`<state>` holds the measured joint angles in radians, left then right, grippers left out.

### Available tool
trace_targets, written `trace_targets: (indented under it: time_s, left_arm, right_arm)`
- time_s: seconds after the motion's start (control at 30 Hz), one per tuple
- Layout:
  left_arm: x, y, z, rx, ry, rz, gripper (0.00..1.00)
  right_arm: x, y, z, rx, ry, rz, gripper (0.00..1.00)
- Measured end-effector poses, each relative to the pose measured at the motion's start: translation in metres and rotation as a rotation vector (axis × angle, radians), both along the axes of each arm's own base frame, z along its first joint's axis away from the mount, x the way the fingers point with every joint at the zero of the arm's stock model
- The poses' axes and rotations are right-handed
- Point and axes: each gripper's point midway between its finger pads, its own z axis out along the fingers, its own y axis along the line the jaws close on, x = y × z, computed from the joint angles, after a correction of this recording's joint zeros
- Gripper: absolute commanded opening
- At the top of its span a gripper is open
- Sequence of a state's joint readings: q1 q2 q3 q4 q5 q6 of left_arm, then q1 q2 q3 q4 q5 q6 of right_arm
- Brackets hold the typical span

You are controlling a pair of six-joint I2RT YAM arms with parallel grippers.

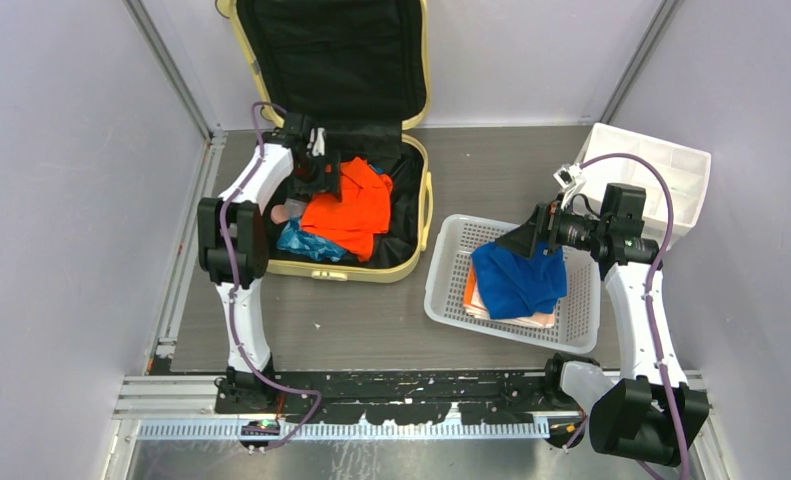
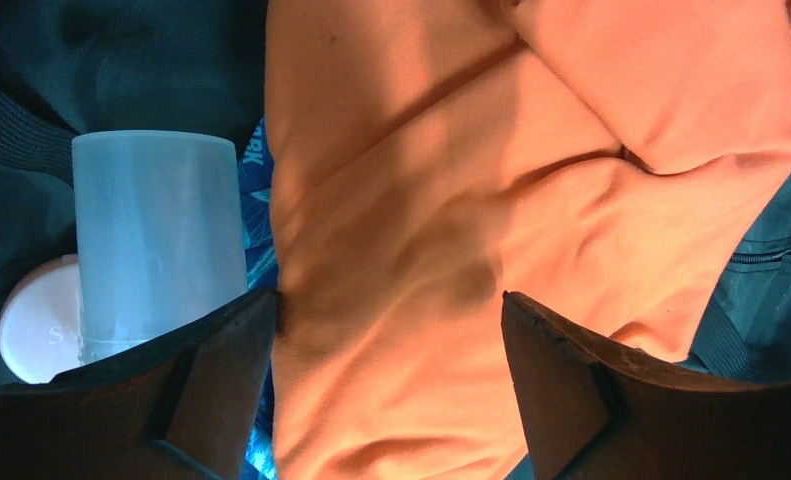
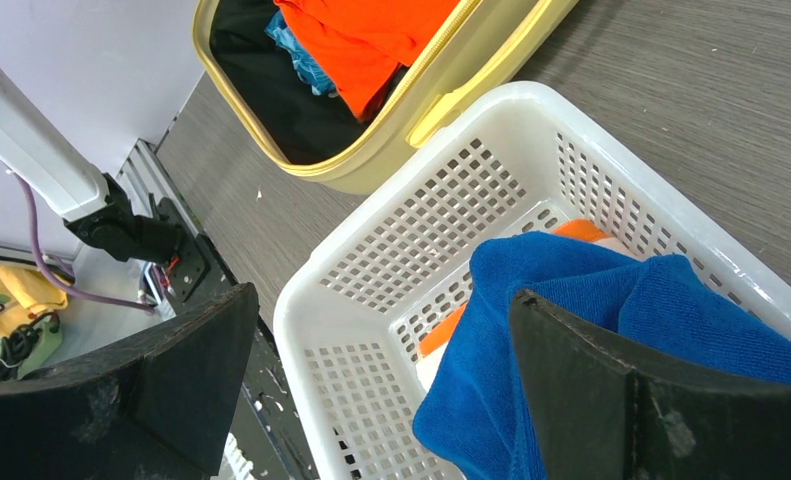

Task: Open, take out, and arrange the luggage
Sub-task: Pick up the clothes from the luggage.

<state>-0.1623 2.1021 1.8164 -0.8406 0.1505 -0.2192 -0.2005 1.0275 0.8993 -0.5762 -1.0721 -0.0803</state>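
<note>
This is a robotics lab test cell. Plain pale wall panels (image 1: 61,220) on aluminium struts (image 1: 171,70) box in a grey wood-grain table (image 1: 491,160). A left arm (image 1: 239,300) and a right arm (image 1: 643,310) are bolted to a black rail (image 1: 411,385) along its near edge, with purple cables (image 1: 254,120) running along them.

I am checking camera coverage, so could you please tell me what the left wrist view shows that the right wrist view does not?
Only the left wrist view: a pale blue cylindrical bottle and a white round container beside it, with the open left tool over the orange garment. Only the right wrist view: the white basket, the blue towel in it, the tabletop, and the open right tool above the basket. Both: the orange garment and the black lining of the luggage.
</note>
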Motion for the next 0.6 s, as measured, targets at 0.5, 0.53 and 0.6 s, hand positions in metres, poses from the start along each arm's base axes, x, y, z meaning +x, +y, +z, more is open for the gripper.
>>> trace_targets:
  time_s: [0.5, 0.53, 0.6]
  left_arm:
    - [-0.0089, -0.0009, 0.0035, -0.005, 0.035, -0.025, 0.52]
    - [-0.0092, -0.0019, 0.0037, -0.011, 0.036, -0.026, 0.47]
    - [-0.01, -0.0042, 0.0043, -0.027, 0.04, -0.028, 0.46]
  right_arm:
    - [0.0008, -0.0009, -0.001, -0.008, -0.004, -0.002, 1.0]
    - [0.0008, -0.001, -0.0011, -0.01, -0.006, -0.002, 1.0]
    - [0.0009, -0.0012, -0.0015, -0.012, -0.007, -0.002, 1.0]
